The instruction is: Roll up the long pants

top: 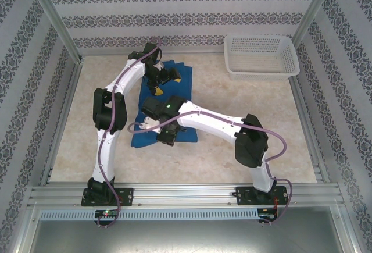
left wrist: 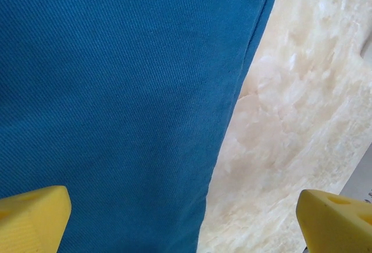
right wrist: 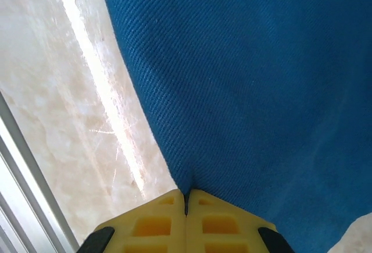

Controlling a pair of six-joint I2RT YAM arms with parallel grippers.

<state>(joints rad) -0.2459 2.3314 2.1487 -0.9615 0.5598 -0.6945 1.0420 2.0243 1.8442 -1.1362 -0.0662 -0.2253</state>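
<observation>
The long pants (top: 145, 141) lie as a folded blue strip on the marble table, left of centre. In the top view my right gripper (top: 146, 127) is raised over the middle of their near end. The right wrist view has that gripper (right wrist: 186, 193) shut, its yellow fingertips pinching the edge of the blue fabric (right wrist: 256, 90). My left gripper (top: 167, 78) hovers over the far end of the pants. In the left wrist view it (left wrist: 183, 230) stands open, one fingertip (left wrist: 32, 215) over the cloth (left wrist: 116, 90) and the other over bare table, with nothing between them.
A white basket (top: 261, 72) stands at the back right of the table (top: 244, 102). Aluminium rails frame the table on all sides, and patterned walls close it in. The right arm's forearm crosses over the pants' near part.
</observation>
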